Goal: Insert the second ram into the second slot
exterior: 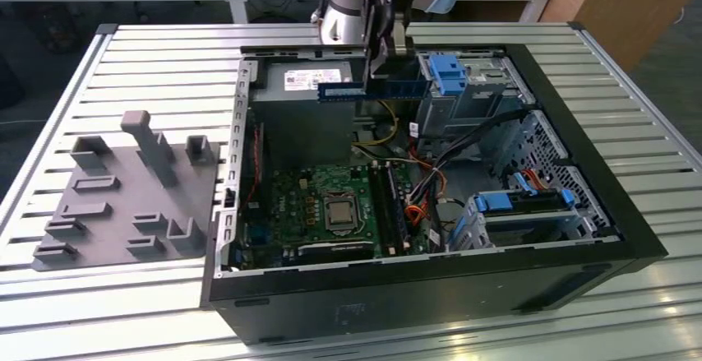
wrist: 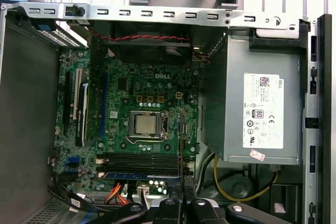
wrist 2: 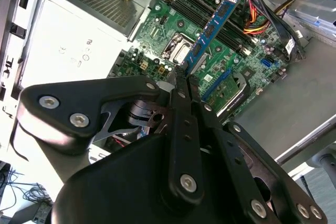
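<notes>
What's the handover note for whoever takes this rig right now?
Gripper: shut on the blue RAM stick.
RAM stick: in the air over the open PC case, above the motherboard and touching nothing else.
Done: stick is in the grasp and over the board.
Left: it is not yet seated in the memory slots. Whether the first stick is already in, I can't tell.

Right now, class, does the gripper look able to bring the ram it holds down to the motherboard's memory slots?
Probably yes: the gripper, shut on the second ram, hangs over the open case, and nothing covers the memory slots.
</notes>
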Controlling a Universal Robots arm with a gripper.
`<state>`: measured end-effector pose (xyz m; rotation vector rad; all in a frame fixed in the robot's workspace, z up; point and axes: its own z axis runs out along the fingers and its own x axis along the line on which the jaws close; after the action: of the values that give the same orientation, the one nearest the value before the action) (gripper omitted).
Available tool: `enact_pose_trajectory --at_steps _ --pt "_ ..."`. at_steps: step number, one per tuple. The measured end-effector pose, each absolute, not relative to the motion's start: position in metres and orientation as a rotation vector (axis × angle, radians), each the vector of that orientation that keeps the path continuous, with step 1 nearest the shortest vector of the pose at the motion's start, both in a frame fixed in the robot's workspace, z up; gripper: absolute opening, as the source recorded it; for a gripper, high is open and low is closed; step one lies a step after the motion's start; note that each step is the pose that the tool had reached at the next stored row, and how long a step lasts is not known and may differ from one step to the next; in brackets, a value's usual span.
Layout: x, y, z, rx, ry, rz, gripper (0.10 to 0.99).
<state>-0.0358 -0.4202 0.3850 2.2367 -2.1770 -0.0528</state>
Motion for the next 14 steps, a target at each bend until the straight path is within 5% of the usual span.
enact_pose_trajectory --at_steps 14 --pt "-0.0358 -0.4245 0.3851 2.234 -2.175 -0.047 0.133"
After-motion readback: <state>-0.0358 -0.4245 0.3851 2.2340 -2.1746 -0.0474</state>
